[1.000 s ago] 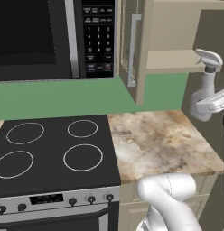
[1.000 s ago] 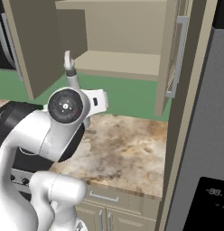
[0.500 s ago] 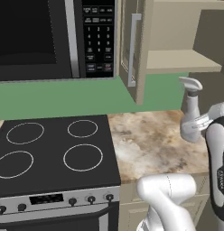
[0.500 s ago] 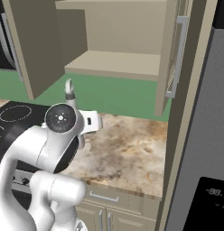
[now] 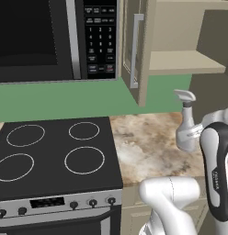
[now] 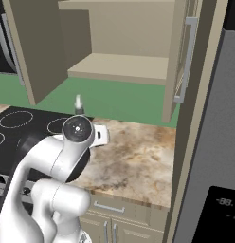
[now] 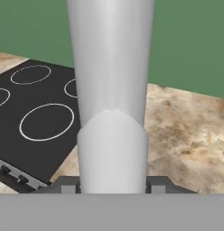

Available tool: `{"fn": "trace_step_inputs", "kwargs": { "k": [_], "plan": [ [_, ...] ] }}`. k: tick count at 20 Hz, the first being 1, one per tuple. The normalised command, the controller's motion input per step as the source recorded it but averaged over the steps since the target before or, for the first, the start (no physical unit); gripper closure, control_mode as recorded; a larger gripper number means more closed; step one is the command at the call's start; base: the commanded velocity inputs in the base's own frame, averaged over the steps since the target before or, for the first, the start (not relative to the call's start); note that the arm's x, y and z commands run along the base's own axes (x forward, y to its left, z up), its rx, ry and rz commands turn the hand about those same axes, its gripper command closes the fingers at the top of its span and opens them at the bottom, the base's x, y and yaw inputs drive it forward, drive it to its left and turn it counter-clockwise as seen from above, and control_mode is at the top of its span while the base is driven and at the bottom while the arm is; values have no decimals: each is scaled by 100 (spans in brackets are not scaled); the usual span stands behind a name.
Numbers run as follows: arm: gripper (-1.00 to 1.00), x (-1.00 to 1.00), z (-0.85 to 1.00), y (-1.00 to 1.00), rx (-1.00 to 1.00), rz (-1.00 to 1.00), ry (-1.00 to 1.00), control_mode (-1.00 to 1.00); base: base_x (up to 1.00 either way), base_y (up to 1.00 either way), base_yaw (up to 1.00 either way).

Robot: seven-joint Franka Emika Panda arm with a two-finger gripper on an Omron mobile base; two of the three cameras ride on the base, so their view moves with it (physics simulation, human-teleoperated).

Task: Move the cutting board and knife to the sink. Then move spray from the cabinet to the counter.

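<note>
**Spray held upright over the marbled table**

The tool is clamped on the spray, its two dark fingertips pressed against the bottle's lower body on either side. In the hand view the pale bottle rises through the middle of the frame to the top edge. In the left base view the spray stands upright at the right of the frame, trigger head on top, above the table; whether its base touches the stone cannot be told. The marbled surface left of the bottle is bare as far as the black stovetop, whose edge borders it. Higher up, in the upper right of that view, the cabinet stands open, its shelf edge jutting out above the bottle, well apart from it. In the right base view, the grey refrigerator walls off the right side.
</note>
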Motion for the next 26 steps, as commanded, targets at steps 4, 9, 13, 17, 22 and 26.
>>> {"fn": "trace_step_inputs", "kwargs": {
  "k": [4,9,13,17,22,26],
  "plan": [
    [100,33,-48,2,4,0,-19,-100,0,0,0],
    [100,36,-55,10,1,0,-12,-100,0,0,0],
    [100,46,-48,13,0,0,-7,-100,0,0,0],
    [100,52,-51,11,0,0,-3,-100,0,0,0],
    [100,44,-62,2,0,0,-3,-100,0,0,0],
    [100,41,-62,0,1,0,0,-100,0,0,0]
  ]
}}
